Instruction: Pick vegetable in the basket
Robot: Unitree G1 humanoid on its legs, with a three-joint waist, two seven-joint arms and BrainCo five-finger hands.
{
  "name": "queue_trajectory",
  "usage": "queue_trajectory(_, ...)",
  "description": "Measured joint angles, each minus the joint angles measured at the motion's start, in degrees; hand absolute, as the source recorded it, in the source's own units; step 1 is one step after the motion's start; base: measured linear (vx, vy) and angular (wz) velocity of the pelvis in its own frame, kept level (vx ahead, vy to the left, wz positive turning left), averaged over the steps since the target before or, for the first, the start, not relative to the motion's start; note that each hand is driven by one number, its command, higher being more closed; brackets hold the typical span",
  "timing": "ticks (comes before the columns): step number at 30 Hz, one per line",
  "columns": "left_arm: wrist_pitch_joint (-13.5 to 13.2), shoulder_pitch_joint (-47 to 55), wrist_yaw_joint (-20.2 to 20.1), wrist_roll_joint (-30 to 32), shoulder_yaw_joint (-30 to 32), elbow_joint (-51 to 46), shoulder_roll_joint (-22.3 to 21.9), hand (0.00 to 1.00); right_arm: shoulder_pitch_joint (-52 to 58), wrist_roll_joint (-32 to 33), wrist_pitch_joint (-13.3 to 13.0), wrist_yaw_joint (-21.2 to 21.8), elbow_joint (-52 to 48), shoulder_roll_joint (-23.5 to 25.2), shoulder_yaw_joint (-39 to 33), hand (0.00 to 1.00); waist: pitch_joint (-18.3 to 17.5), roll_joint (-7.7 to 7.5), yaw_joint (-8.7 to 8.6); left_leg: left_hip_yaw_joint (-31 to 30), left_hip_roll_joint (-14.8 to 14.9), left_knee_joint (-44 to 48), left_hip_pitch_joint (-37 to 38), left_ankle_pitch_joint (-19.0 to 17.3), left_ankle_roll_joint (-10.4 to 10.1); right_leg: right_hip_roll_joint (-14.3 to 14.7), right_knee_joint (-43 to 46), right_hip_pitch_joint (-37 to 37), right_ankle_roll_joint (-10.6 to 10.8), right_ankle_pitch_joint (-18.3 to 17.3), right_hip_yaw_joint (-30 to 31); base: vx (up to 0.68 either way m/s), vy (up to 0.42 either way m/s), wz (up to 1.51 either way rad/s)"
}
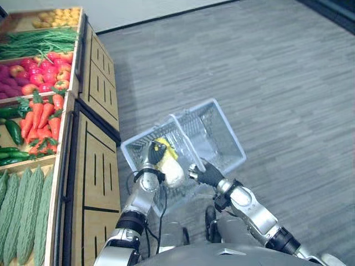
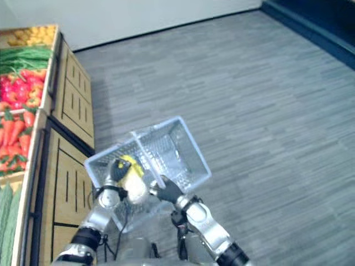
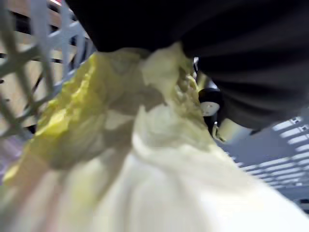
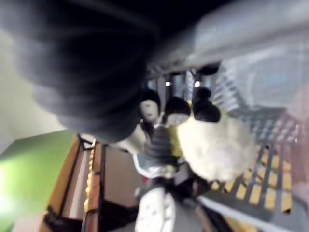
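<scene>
**Beside the produce stand: cabbage in hand, inside the basket**

Over the grey plank floor, just clear of the wooden stand, the robot carries a pale mesh shopping basket tipped at an angle. Its right hand is curled round the near end of the basket handle, fingers hooked under the bar.

Its left hand reaches over the basket's near-left wall and is closed on a napa cabbage, gripping the yellow leafy end while the whitish stalk end points back toward the robot. The cabbage sits within the basket walls, close to the left side of the handle; I can't make out whether it touches the bottom.

Off to the robot's left, the stand's crates hold bitter gourds nearest, then carrots beside dark cucumbers, then red apples, and green beans farther along.
</scene>
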Motion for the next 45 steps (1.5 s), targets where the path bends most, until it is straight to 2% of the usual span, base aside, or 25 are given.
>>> queue_trajectory(1,0.24,-1.01,0.05,0.13,0.01,1.01,-0.05,0.00,0.04,0.40,-0.12,0.58,-0.75,-0.50,0.67,1.00,0.12,0.02,0.04,8.13,2.17,-4.21,-0.33,3.35,0.33,-0.56,-1.98,1.28,0.05,0.12,-0.15,0.17,0.163,-0.01)
queue_trajectory(3,0.90,-2.13,0.09,0.23,-0.04,2.61,-0.15,0.00,0.09,1.92,-0.11,0.68,-1.00,-1.08,0.93,1.00,0.05,0.12,-0.09,16.43,4.55,-5.89,0.24,5.94,1.82,-0.95,-3.58,3.17,1.51,1.08,-1.42,0.21,0.179,0.07)
queue_trajectory(4,1.18,-2.92,0.09,1.63,-0.05,3.63,-0.57,0.00,0.30,2.77,-0.10,0.70,-1.01,-1.46,0.85,1.00,-0.10,0.14,-0.19,22.13,6.39,-6.41,2.08,9.21,4.61,-1.18,-4.49,4.60,2.76,1.41,-1.96,0.23,0.189,0.15)
queue_trajectory(6,1.25,-3.44,0.09,2.28,-0.04,4.32,-1.36,0.00,0.83,3.73,0.03,0.66,-1.89,-2.37,0.56,1.00,-0.66,0.18,-0.39,24.62,6.17,-7.66,2.82,12.71,7.13,-1.92,-4.73,4.86,4.81,1.01,-1.88,0.22,0.201,0.08)
queue_trajectory(9,1.45,-3.49,0.15,2.31,-0.03,3.63,-2.07,0.00,2.72,3.82,0.07,0.66,-2.77,-2.40,-0.68,1.00,-2.10,-1.67,0.45,27.01,3.04,-8.24,3.13,10.51,9.00,-5.46,-1.58,2.92,8.02,-0.14,-1.58,0.35,0.337,-0.10)
queue_trajectory(11,1.78,-2.15,0.19,2.16,-0.32,0.29,-2.17,0.00,4.23,3.82,0.11,0.20,-2.74,-1.85,-1.90,1.00,-2.10,-1.89,0.88,26.74,1.52,-8.55,5.45,8.36,8.78,-7.42,8.10,0.68,11.82,-2.83,-1.69,0.25,0.225,0.16)
queue_trajectory(13,1.15,-0.29,0.46,1.66,-1.89,-5.78,-1.50,0.00,8.13,3.47,0.12,-0.62,-2.58,0.49,-5.13,1.00,-2.45,-2.51,1.04,23.42,-1.08,-10.48,9.77,7.05,8.23,-10.95,30.63,-5.48,20.30,-4.12,-2.36,0.29,0.162,0.68)
queue_trajectory(14,1.03,0.10,0.77,1.34,-2.46,-7.42,-1.15,0.00,8.89,3.46,0.11,-0.64,-2.36,1.19,-5.89,1.00,-2.69,-2.91,0.56,21.98,-1.73,-11.17,10.54,6.74,8.17,-11.84,36.02,-7.55,21.16,-3.28,-2.34,0.31,0.042,1.26)
queue_trajectory(16,0.15,1.42,1.31,-0.82,-4.61,-12.97,0.35,0.00,10.25,1.83,0.10,-1.90,-0.46,3.81,-9.16,1.00,-2.99,-3.45,-1.00,15.03,-2.68,-11.25,12.74,5.19,7.92,-14.81,47.44,-11.51,16.81,-6.35,-3.64,0.33,-0.066,1.44)
queue_trajectory(19,-1.05,2.20,1.38,-3.36,-7.48,-17.76,-0.12,0.00,12.14,-0.44,0.02,-3.97,0.88,6.72,-15.15,1.00,-2.97,-3.26,-1.70,5.45,-2.09,-11.57,13.04,4.34,6.97,-15.39,37.27,-14.19,12.44,-8.67,-3.16,0.35,-0.231,1.62)
queue_trajectory(21,-2.75,2.29,1.16,-5.99,-9.47,-18.95,-0.23,0.00,12.13,-1.31,-0.04,-4.84,1.88,7.67,-18.61,1.00,-2.87,-2.86,-1.82,-0.28,-1.47,-12.52,12.95,4.20,4.95,-14.72,24.47,-15.38,13.00,-6.56,1.69,0.32,-0.356,1.69)
queue_trajectory(22,-4.27,2.72,0.56,-8.09,-10.85,-20.30,-0.41,0.00,12.14,-2.73,-0.05,-5.36,2.70,8.93,-21.49,1.00,-3.01,-3.11,-1.94,-4.27,-1.00,-13.27,12.96,4.08,3.32,-14.70,14.52,-15.30,13.56,-2.52,6.52,0.43,-0.521,1.70)
queue_trajectory(24,-6.07,3.62,-1.35,-10.82,-12.01,-22.59,-0.55,0.00,12.39,-4.94,-0.06,-5.94,3.42,10.66,-24.40,1.00,-3.80,-4.85,-1.61,-8.42,-0.63,-13.90,13.14,3.45,0.57,-15.59,4.88,-14.60,14.19,2.33,11.97,0.44,-0.531,1.46)
queue_trajectory(25,-7.53,5.03,-3.51,-12.89,-12.18,-23.24,-2.21,0.00,12.79,-7.49,-0.09,-6.89,5.66,11.29,-26.58,1.00,-3.70,-2.25,-1.09,-11.36,2.25,-15.52,14.79,3.35,-1.80,-13.77,6.83,-12.66,16.56,6.16,9.45,0.37,-0.450,1.27)
queue_trajectory(27,-8.34,6.50,-5.48,-14.83,-11.97,-25.63,-3.66,0.00,12.53,-9.71,-0.07,-7.92,8.27,11.84,-29.62,1.00,-4.16,-0.39,-0.79,-11.80,2.15,-15.17,14.84,5.46,-3.76,-13.44,11.69,-12.67,14.63,3.60,6.14,0.38,-0.354,0.98)
queue_trajectory(28,-9.06,6.96,-5.76,-16.34,-11.61,-27.14,-4.10,0.00,13.32,-11.84,-0.02,-8.97,9.72,12.19,-32.82,1.00,-4.41,0.07,-0.75,-10.92,2.48,-15.24,14.83,7.51,-3.38,-13.05,14.94,-12.08,13.90,1.10,4.98,0.53,-0.392,1.49)
queue_trajectory(30,-10.87,8.14,-5.64,-20.47,-6.28,-30.40,-4.25,0.00,15.08,-14.66,0.10,-13.12,14.73,13.29,-41.12,1.00,-5.34,1.42,-0.33,-11.65,5.96,-14.85,15.82,8.89,-4.09,-11.05,19.54,-9.94,12.64,-3.13,2.89,0.40,-0.322,1.34)
queue_trajectory(33,-10.70,11.96,-3.97,-26.29,7.51,-31.35,-3.69,0.00,14.84,-15.53,0.24,-18.07,20.47,12.53,-49.35,1.00,-5.14,1.26,-0.14,-13.27,8.05,-3.86,9.84,8.95,-3.37,-10.51,14.66,-3.79,10.90,-6.42,-3.25,0.23,-0.274,0.87)
queue_trajectory(35,-9.95,14.98,-3.49,-27.96,11.42,-30.25,-3.21,0.00,15.90,-15.75,0.52,-20.22,22.79,11.71,-54.11,1.00,-4.96,1.11,0.02,-10.17,9.17,6.34,5.10,11.04,0.29,-10.67,10.93,1.67,10.71,-6.52,-7.03,0.18,-0.176,0.92)
queue_trajectory(36,-9.41,16.66,-2.75,-28.03,13.04,-29.87,-3.29,0.00,16.87,-15.76,1.33,-21.67,23.70,11.13,-56.12,1.00,-4.74,0.73,0.36,-4.57,11.10,11.30,3.67,12.63,2.43,-10.72,8.44,5.69,10.46,-6.53,-9.10,0.19,-0.128,0.85)
queue_trajectory(38,-8.85,18.59,-2.52,-28.02,14.48,-29.86,-3.37,0.00,16.77,-15.84,1.63,-23.55,26.04,9.96,-58.93,1.00,-4.87,0.93,1.90,5.00,12.33,15.48,2.58,8.71,2.67,-11.26,5.61,8.96,10.05,-6.72,-11.56,0.13,-0.055,0.69)
queue_trajectory(41,-8.85,20.20,-3.19,-28.33,15.64,-30.75,-3.81,0.00,15.09,-16.04,1.98,-26.08,29.33,7.54,-65.97,1.00,-5.47,1.82,1.86,17.82,6.26,6.67,1.00,5.23,2.55,-12.83,3.76,9.99,10.75,-6.43,-15.99,0.17,0.106,0.75)
queue_trajectory(42,-8.83,20.15,-3.77,-28.81,16.01,-30.88,-4.09,0.00,14.76,-15.45,1.97,-26.78,30.17,7.61,-69.11,1.00,-6.04,1.57,1.24,20.37,3.89,-0.01,2.67,5.27,5.32,-13.14,3.25,10.02,11.31,-6.19,-18.14,0.17,0.105,0.93)
queue_trajectory(43,-8.73,19.93,-4.13,-29.39,16.13,-30.90,-4.22,0.00,13.94,-14.91,2.00,-27.37,32.08,7.73,-71.53,1.00,-5.98,0.32,1.11,20.03,1.04,-4.37,3.89,6.62,6.87,-14.56,3.82,9.99,11.50,-6.11,-19.07,0.21,0.122,0.81)
queue_trajectory(45,-7.73,20.19,-4.72,-29.35,15.69,-30.77,-4.46,0.00,13.74,-14.44,2.00,-27.70,33.74,8.23,-74.36,1.00,-5.60,-0.61,0.51,17.31,-1.27,-8.54,6.87,7.46,6.62,-16.40,11.25,9.69,12.09,-6.36,-20.77,0.20,0.079,0.80)
